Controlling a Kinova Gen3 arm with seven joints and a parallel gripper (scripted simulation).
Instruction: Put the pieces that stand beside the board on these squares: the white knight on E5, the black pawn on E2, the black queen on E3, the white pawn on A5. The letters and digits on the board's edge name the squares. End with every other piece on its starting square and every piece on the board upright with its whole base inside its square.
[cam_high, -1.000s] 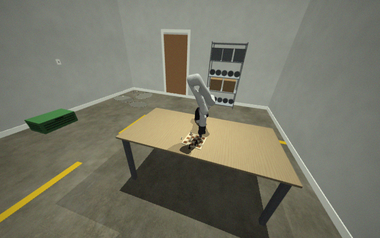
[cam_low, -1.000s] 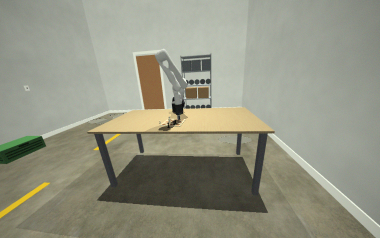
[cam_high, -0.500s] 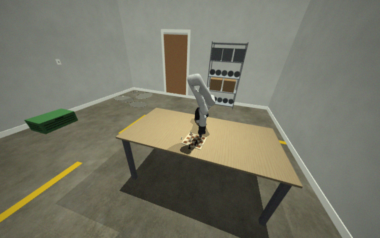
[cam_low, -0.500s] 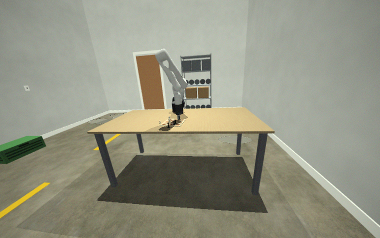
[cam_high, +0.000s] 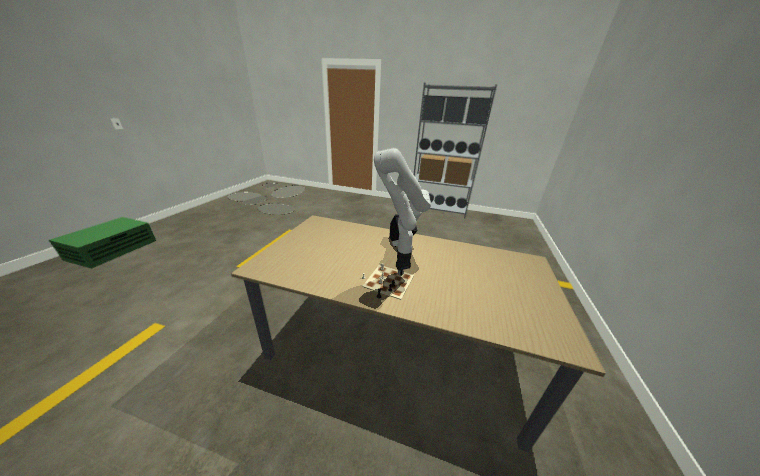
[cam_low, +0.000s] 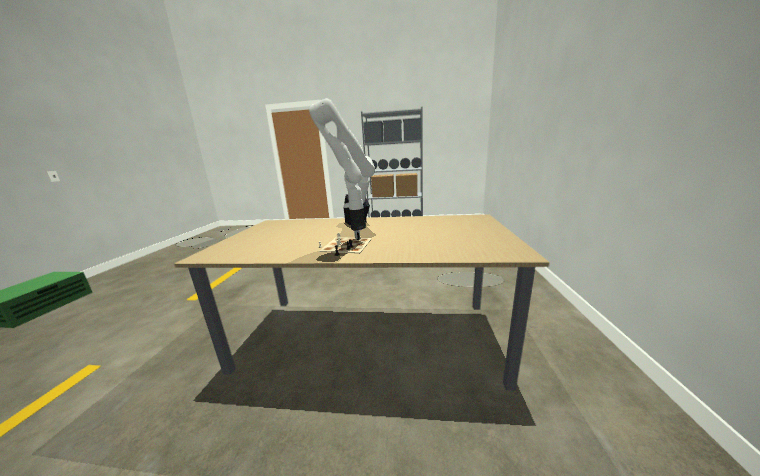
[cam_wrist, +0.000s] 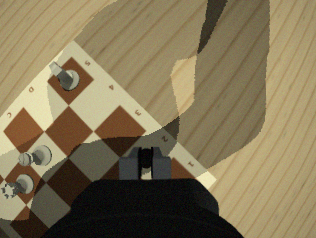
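The white knight (cam_wrist: 66, 79) (cam_high: 382, 267) stands upright on E5 at the board's corner. My gripper (cam_wrist: 146, 158) (cam_high: 401, 272) (cam_low: 357, 237) is over E2 and shut on the black pawn (cam_wrist: 145, 154), whose round dark head shows between the fingertips. The pawn's base is hidden, so I cannot tell whether it touches the board (cam_wrist: 125, 100). The white pawn (cam_high: 363, 275) (cam_low: 319, 245) stands beside the board at the left. A tall dark piece, probably the black queen (cam_high: 379, 293) (cam_low: 337, 250), stands at the board's front left edge.
A white piece (cam_wrist: 41, 155) stands on C4 and a crowned white piece (cam_wrist: 23, 185) on B4. Dark pieces (cam_high: 392, 284) (cam_low: 349, 245) stand on the board in front of my gripper. The arm's shadow covers the middle of the board.
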